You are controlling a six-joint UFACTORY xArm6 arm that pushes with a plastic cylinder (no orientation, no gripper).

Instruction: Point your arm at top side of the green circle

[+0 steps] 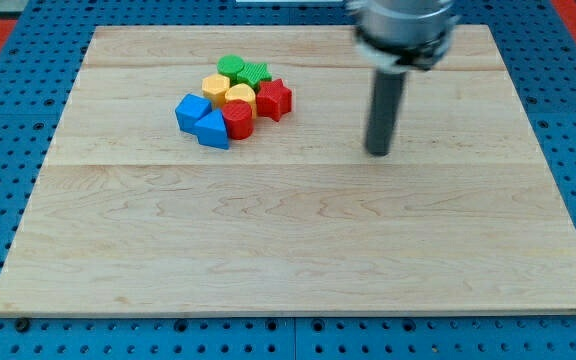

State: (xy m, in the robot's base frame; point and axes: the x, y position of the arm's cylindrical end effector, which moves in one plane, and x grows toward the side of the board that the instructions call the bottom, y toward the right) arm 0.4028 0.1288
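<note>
The robot's bare rod, no pincer on it, moves its tip (378, 152) well right of the green circle (231, 67) in the block cluster.

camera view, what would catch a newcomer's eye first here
First, the tight cluster of coloured blocks at the board's upper left: green circle and green star at its top, yellow blocks in the middle, red star on its right, blue blocks at the lower left. Next, the dark rod at upper right, my tip well clear of the cluster on its right.
</note>
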